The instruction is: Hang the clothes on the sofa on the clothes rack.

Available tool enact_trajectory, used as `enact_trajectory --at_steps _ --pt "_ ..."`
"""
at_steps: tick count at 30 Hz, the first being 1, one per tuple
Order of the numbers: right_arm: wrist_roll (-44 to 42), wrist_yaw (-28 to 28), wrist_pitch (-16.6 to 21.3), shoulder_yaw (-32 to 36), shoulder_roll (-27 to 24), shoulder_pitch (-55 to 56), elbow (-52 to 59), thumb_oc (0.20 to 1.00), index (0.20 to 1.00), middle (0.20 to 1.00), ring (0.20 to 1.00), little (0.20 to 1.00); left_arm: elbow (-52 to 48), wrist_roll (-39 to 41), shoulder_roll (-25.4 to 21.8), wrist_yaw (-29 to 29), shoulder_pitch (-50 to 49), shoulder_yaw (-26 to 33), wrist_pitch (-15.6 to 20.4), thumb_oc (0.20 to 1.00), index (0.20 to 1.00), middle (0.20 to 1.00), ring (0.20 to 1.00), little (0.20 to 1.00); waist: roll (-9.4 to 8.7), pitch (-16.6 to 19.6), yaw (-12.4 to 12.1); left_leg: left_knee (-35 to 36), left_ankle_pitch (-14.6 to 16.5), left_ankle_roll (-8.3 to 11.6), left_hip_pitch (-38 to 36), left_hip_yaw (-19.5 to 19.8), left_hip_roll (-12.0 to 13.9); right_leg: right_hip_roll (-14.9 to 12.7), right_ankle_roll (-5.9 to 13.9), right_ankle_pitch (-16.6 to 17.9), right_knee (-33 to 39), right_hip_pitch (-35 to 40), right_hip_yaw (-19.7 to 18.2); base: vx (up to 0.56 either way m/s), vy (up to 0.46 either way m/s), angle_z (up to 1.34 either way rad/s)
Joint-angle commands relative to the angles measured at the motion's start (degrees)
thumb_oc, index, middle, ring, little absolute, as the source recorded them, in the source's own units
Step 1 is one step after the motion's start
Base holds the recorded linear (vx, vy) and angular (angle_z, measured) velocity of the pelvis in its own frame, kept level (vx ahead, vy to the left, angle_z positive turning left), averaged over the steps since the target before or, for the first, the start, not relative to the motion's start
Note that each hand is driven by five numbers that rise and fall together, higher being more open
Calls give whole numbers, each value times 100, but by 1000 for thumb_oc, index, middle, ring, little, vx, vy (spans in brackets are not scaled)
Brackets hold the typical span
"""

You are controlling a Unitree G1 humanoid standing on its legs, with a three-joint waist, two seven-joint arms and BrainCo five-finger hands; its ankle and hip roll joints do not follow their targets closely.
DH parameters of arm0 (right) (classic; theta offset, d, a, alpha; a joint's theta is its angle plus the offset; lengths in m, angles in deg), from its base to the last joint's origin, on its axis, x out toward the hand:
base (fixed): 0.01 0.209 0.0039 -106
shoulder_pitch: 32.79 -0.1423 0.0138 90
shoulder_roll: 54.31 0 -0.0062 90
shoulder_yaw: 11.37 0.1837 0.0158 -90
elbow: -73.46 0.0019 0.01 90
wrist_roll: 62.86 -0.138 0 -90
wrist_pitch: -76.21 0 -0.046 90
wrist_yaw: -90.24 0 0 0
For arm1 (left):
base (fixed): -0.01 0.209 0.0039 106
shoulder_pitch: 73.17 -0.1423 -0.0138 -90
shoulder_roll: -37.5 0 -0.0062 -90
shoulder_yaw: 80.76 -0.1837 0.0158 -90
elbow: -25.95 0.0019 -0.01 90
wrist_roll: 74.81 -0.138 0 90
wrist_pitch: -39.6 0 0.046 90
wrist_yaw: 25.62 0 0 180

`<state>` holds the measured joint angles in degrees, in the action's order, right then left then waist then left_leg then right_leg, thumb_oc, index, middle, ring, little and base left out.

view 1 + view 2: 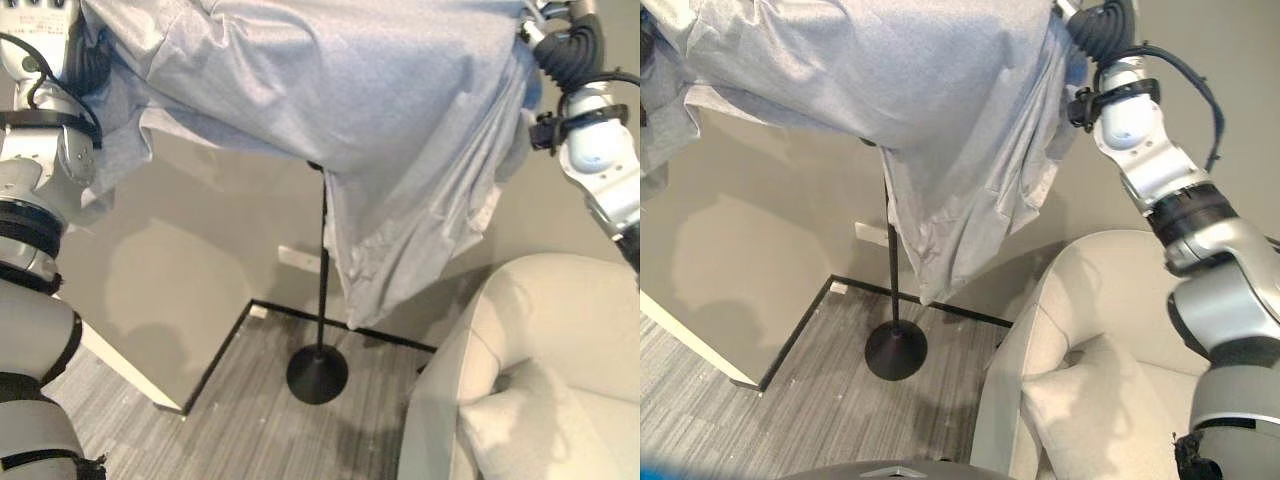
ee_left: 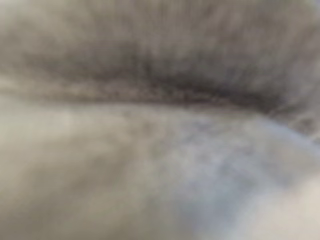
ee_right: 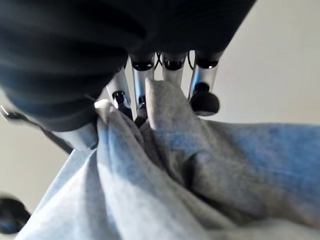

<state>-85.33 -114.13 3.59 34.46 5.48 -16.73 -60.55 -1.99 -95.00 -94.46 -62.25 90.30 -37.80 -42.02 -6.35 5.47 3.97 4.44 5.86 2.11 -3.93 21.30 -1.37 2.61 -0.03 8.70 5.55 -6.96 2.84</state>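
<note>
Garment (image 1: 330,80) raised above clothes rack (image 1: 322,290), sofa (image 1: 1110,300) alongside.
Right hand (image 3: 165,75) grips cloth; left hand grips it too. Risk: loose hem snags pole, tipping the rack.

A plain beige wall (image 1: 200,250) meets grey striped carpet (image 1: 260,420) along a dark skirting line (image 1: 330,322). A white outlet plate (image 1: 298,258) sits low on the wall (near the corner). A cream armchair (image 1: 1110,300) with a cushion (image 1: 1090,410) stands to the right.
</note>
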Motion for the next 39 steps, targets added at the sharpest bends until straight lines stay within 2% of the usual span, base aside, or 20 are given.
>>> enact_trajectory --at_steps 1,3,5,7,9,12,14,16,21,24,27,28,30,32,33,34,36,37,38,39 --pt "-191 -146 -343 594 -496 -229 -1114 200 200 200 200 200 666 489 -98 212 -134 154 -154 200 200 200 200 200 20 -45 -322 56 -330 376 -90 -450 551 -6 745 -221 -66 -382 -45 -17 -16 26" --pt "-245 -28 -507 709 -238 -104 -1721 200 200 200 200 200 795 577 448 331 -278 246 -123 200 200 200 200 200 -26 -218 -377 56 -387 377 53 -324 526 -18 741 -221 -67 -465 1 -44 -20 33" --pt "-256 -20 -518 755 -150 -55 -1817 200 200 200 200 200 804 573 582 341 -349 262 -120 200 200 200 200 200 -34 -266 -385 56 -400 372 103 -287 516 -19 735 -220 -70 -497 7 -27 -9 32" --pt "-194 7 -606 873 36 115 -2090 200 200 200 200 200 830 623 1021 423 -540 332 -101 200 200 200 200 200 -45 -442 -395 56 -458 365 255 -198 495 -30 731 -209 -82 -613 29 -18 -5 17" --pt "-208 10 -619 911 77 166 -2108 200 200 200 200 200 828 637 1098 425 -572 350 -96 200 200 200 200 200 -47 -481 -393 56 -463 359 302 -183 485 -34 727 -204 -86 -651 26 -15 6 11" --pt "-221 -36 -673 1096 260 403 -2225 200 200 200 200 200 821 781 1466 433 -777 541 -83 200 200 200 200 200 -37 -624 -365 56 -490 334 455 -122 436 -50 717 -183 -95 -782 17 -14 6 29" --pt "-280 -61 -674 1354 523 805 -2362 200 200 200 200 200 762 942 1882 430 -980 703 -18 200 200 200 200 200 -13 -678 -365 56 -505 308 576 -63 387 -51 703 -173 -106 -874 -7 20 -1 64" --pt "-347 -81 -632 1466 743 1045 -2290 200 200 200 200 200 754 1054 2046 421 -1119 820 21 200 200 200 200 200 6 -695 -343 56 -519 302 605 -54 382 -54 693 -174 -106 -895 -32 11 7 -38" --pt "-388 -111 -486 1549 1525 1847 -1584 200 200 200 200 200 539 1224 2708 410 -1918 1171 44 200 200 200 200 200 10 -674 -306 56 -487 289 572 -104 363 -28 656 -188 -99 -869 -144 9 5 2" --pt "-376 -115 -465 1526 1688 2003 -1405 200 200 200 200 200 470 1322 2861 410 -2076 1260 54 200 200 200 200 200 9 -663 -305 56 -466 287 564 -118 363 -23 650 -196 -97 -856 -161 2 6 -15" --pt "-344 -145 -298 1539 2226 2705 -352 200 200 200 200 200 -304 1754 3506 363 -2828 1616 190 200 200 200 200 200 18 -673 -289 56 -415 283 515 -151 360 -13 624 -230 -78 -804 -201 -14 16 -14" --pt "-340 -151 -303 1537 2226 2720 -340 200 200 200 200 200 -313 1752 3506 363 -2842 1617 186 200 200 200 200 200 20 -666 -292 56 -412 283 512 -154 363 -10 623 -231 -78 -801 -203 -8 6 -13" --pt "-353 -164 -194 1576 2485 3039 -25 200 200 200 200 200 -645 1965 3810 336 -3148 1721 315 200 200 200 200 200 20 -663 -292 56 -387 273 480 -144 365 -9 616 -249 -71 -768 -208 -3 -3 -11" --pt "-450 -145 -69 1611 2950 3465 205 200 200 200 200 200 -987 2401 4265 401 -3500 1810 484 200 200 200 200 200 21 -624 -280 56 -336 264 404 -127 383 -4 589 -272 -56 -703 -239 7 -17 -4" --pt "-449 -146 -70 1610 2951 3473 209 200 200 200 200 200 -990 2401 4265 401 -3507 1808 484 200 200 200 200 200 21 -621 -281 56 -334 265 401 -128 384 -2 589 -273 -55 -700 -239 0 0 0" --pt "-566 -104 -34 1575 3325 3702 220 200 200 200 200 200 -1087 3071 4676 424 -3632 1865 621 200 200 200 200 200 26 -583 -276 56 -315 265 338 -111 404 -3 567 -289 -55 -644 -257 0 0 0" --pt "-625 -75 -35 1554 3483 3797 184 225 225 225 225 225 -1150 3407 4839 529 -3697 1866 725 200 200 200 200 200 32 -569 -274 56 -295 266 308 -105 419 2 557 -301 -55 -618 -258 0 0 0" --pt "-731 -30 -32 1527 3651 3879 131 545 545 545 545 545 -1212 3807 5001 693 -3778 1859 808 840 840 840 840 840 42 -558 -273 56 -288 266 285 -91 425 11 549 -307 -55 -597 -272 0 0 0" --pt "-981 98 -57 1487 3941 4015 -45 1000 1000 1000 1000 1000 -1205 4465 5280 1071 -3922 1771 825 1000 1000 1000 1000 1000 69 -515 -268 56 -274 267 231 -72 442 21 528 -325 -55 -538 -291 0 0 0" --pt "-984 100 -55 1486 3942 4017 -47 1000 1000 1000 1000 1000 -1203 4471 5277 1076 -3924 1770 827 1000 1000 1000 1000 1000 70 -516 -271 56 -271 267 225 -74 445 24 528 -326 -55 -533 -293 40 -10 0"
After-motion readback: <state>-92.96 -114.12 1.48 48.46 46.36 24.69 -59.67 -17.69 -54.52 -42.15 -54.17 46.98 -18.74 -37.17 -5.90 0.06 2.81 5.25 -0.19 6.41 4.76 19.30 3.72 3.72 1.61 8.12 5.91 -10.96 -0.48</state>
